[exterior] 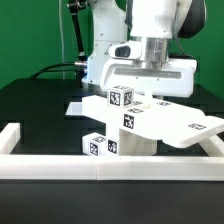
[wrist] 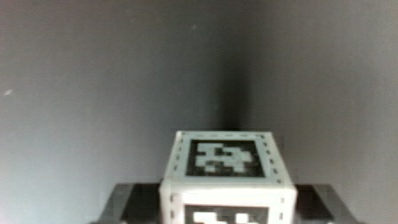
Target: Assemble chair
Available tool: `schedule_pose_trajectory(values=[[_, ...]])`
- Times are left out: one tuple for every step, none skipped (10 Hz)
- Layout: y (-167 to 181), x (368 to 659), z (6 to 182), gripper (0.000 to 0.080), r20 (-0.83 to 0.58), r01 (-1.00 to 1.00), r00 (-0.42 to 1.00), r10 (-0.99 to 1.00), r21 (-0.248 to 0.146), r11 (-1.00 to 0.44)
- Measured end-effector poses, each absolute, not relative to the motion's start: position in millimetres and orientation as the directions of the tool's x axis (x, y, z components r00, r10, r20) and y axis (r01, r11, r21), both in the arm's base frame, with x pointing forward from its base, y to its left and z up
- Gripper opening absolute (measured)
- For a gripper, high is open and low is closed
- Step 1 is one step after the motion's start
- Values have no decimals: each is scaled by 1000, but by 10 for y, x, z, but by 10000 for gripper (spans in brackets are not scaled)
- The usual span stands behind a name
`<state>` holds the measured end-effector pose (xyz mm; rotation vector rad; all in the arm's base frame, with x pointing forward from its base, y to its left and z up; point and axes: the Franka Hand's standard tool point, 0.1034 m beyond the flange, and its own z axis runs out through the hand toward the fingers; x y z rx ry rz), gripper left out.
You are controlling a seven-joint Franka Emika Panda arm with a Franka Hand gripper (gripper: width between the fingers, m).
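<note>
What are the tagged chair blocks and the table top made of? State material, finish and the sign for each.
Chair blocks: probably white plastic, smooth and matte; crisp moulded edges, with printed black-and-white tags that look stuck on. Table top: material unclear, black and dull; it shows no glare or grain.

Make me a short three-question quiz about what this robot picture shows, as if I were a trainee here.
1. True or false: the gripper is over the stacked white chair parts.
2. What colour is the table? A) black B) red C) yellow
3. Fill in: the tagged small cube sits low at the stack's side towards the exterior view's ____.

Key: 1 false; 2 A; 3 left.
</note>
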<state>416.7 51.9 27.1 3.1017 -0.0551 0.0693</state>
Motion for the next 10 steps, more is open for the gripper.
schedule_pose_trajectory(values=[[486,4220,353,288,28,-43,999,-42,27,-999],[451,4279,460,288,10,-60,998,-60,12,-998],[442,4321,567,288,2,-75,997,-75,-3,-997],[466,4328,647,288,-16,-116,993,-116,-16,-993],[504,4383,713,288,-12,-158,987,-157,-21,-987],[505,4355,662,288,-10,-178,984,-177,-13,-984],[499,4349,654,288,-13,-171,985,-171,-12,-985],[498,4351,654,288,-13,-171,985,-171,-12,-985],[486,4362,665,288,-12,-163,987,-163,-12,-987],[444,4452,742,288,-11,-122,992,-122,-18,-992]])
